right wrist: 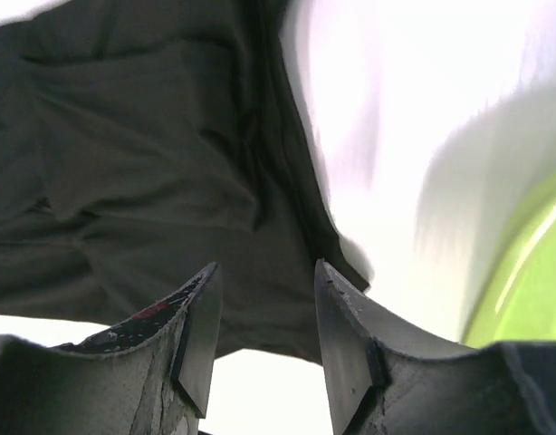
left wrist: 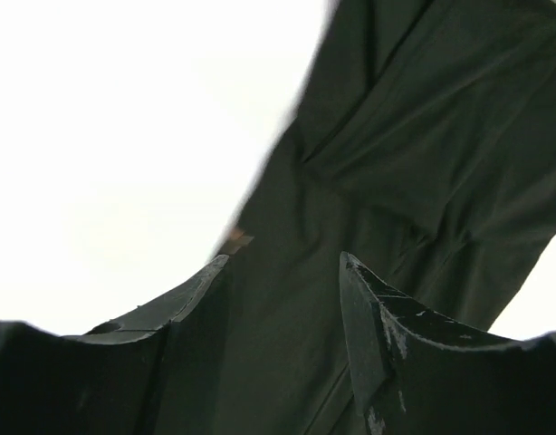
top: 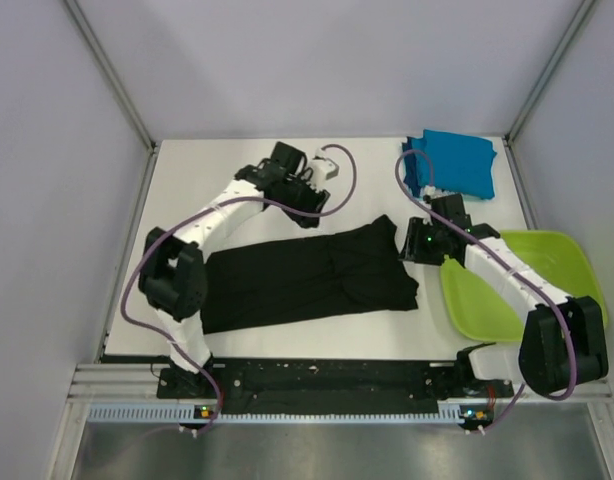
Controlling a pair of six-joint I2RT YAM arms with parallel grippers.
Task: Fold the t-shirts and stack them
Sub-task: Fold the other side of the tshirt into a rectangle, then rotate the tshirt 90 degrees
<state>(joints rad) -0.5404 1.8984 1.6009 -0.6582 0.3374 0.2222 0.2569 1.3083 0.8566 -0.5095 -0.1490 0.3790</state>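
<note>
A black t-shirt [top: 307,275] lies spread flat across the middle of the white table, showing plain black. Folded teal-blue t-shirts [top: 457,165] sit stacked at the back right. My left gripper [top: 312,212] is open just above the shirt's far edge; in the left wrist view [left wrist: 282,263] black cloth [left wrist: 414,136] fills the gap between its fingers without being pinched. My right gripper [top: 412,242] is open over the shirt's right edge; the right wrist view [right wrist: 264,272] shows the cloth's hem [right wrist: 169,181] below its fingers.
A lime-green plastic tub [top: 547,275] stands at the right front beside the right arm, and its rim also shows in the right wrist view [right wrist: 532,290]. Grey walls close in the table [top: 217,165] on three sides.
</note>
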